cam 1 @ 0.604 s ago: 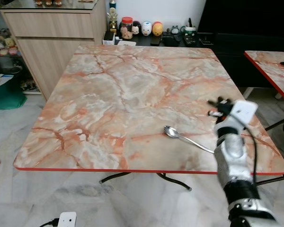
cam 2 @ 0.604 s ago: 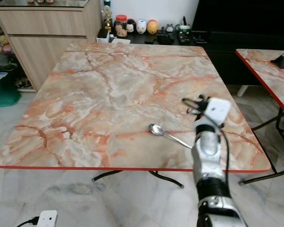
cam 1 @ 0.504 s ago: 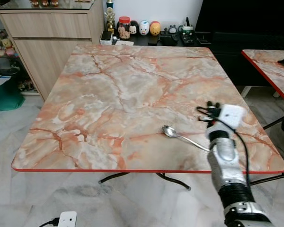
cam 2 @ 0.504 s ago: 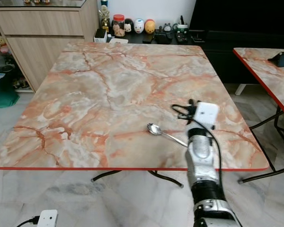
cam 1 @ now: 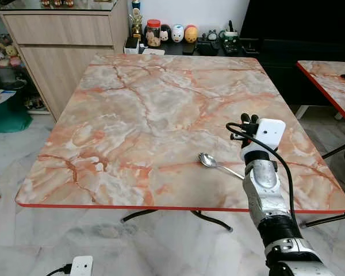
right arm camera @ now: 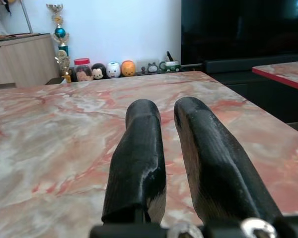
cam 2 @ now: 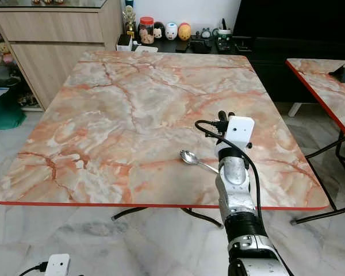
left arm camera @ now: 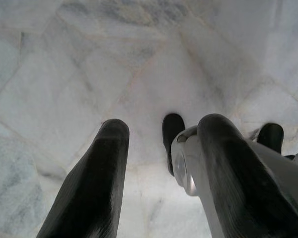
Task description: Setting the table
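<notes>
No writing is readable; the right hand (cam 1: 248, 119) hovers over the marble bench (cam 1: 161, 109) near its right edge, forearm raised, fingers (right arm camera: 139, 148) pressed nearly together, empty; the spoon (cam 1: 213, 163) lies just left of the arm, near the bench's front edge; the left hand (left arm camera: 159, 163) hangs over floor tiles (left arm camera: 64, 59), fingers spread.

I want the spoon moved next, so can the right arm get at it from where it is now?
Probably yes. The spoon lies alone on the marble table near its front edge, and the right gripper hangs well above the tabletop beside its handle, with nothing between them.
</notes>
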Tool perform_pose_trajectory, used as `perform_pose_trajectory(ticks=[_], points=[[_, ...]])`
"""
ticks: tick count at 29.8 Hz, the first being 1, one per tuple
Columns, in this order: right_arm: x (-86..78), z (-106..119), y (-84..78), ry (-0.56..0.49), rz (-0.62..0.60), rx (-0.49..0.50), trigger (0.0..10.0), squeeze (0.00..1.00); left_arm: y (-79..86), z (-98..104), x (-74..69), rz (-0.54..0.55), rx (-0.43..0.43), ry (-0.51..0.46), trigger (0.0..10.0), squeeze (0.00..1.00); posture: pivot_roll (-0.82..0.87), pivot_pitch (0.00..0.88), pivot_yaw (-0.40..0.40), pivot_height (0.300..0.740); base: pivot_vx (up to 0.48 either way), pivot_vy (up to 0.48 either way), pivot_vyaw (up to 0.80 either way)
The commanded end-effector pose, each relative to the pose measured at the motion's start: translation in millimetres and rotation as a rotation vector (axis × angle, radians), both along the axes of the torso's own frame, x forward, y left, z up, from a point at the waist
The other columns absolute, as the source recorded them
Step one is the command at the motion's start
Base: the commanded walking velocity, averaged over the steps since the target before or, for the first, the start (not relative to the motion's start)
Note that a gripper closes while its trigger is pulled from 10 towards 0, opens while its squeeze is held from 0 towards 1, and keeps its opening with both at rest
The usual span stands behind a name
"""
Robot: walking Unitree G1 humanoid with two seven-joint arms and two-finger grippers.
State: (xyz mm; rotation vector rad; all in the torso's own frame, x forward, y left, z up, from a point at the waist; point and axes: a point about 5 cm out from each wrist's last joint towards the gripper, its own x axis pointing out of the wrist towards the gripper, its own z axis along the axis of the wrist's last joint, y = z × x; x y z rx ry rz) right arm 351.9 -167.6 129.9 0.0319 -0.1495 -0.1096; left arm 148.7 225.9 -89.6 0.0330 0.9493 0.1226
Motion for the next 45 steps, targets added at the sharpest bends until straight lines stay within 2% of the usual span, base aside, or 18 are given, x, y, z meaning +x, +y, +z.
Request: perform_pose_trajectory(ticks=[1, 23, 39, 45], points=[[2.6, 6, 2.5, -0.019, 0.004, -0.008, 10.0, 0.0, 0.5, -1, -2.5, 0.004, -0.005, 0.016, 10.0, 0.0, 0.01, 0.0, -0.049, 0.74, 0.0, 0.0, 0.0], [3.7, 7, 9.8, -0.02, 0.038, -0.023, 10.0, 0.0, -4.0, -1, -0.3, -0.005, -0.008, -0.008, 10.0, 0.0, 0.01, 0.0, -0.051, 0.74, 0.265, 0.0, 0.0], [3.6, 6, 10.1, -0.016, 0.051, -0.031, 10.0, 0.0, -7.3, 2, 6.3, -0.018, -0.008, -0.029, 10.0, 0.0, 0.0, 0.0, -0.051, 0.74, 0.0, 0.0, 0.0], [2.3, 14, 7.5, -0.031, 0.147, -0.084, 10.0, 0.0, -7.4, 2, 7.6, -0.018, -0.01, -0.034, 10.0, 0.0, 0.0, 0.0, -0.051, 0.74, 0.0, 0.0, 0.0]])
